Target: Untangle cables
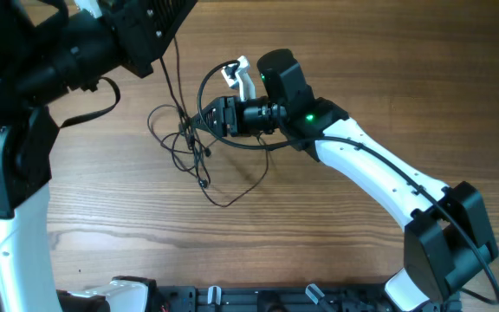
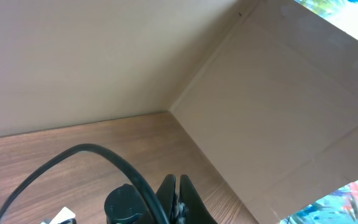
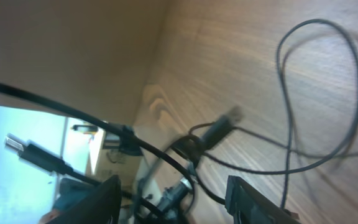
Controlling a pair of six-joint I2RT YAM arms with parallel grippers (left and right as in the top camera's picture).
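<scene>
The cables (image 1: 184,143) hang as a loose black tangle above the wooden table, left of centre. Two thin strands (image 1: 178,78) rise from it toward my raised left arm (image 1: 102,43). In the left wrist view my left gripper (image 2: 179,185) is shut, fingers pressed together, high above the table; the strand itself is too thin to make out there. My right gripper (image 1: 206,119) is at the tangle's right side. It (image 3: 176,202) is open, with several strands and a small plug (image 3: 219,127) between its fingers, neither finger touching them. Another plug (image 3: 17,144) hangs at the left.
Beige walls (image 2: 260,93) meet in a corner behind the table. A thick black arm wire (image 2: 92,152) curves across the left wrist view. A white part (image 1: 241,76) sticks out beside the right wrist. A black rail (image 1: 258,299) runs along the near edge.
</scene>
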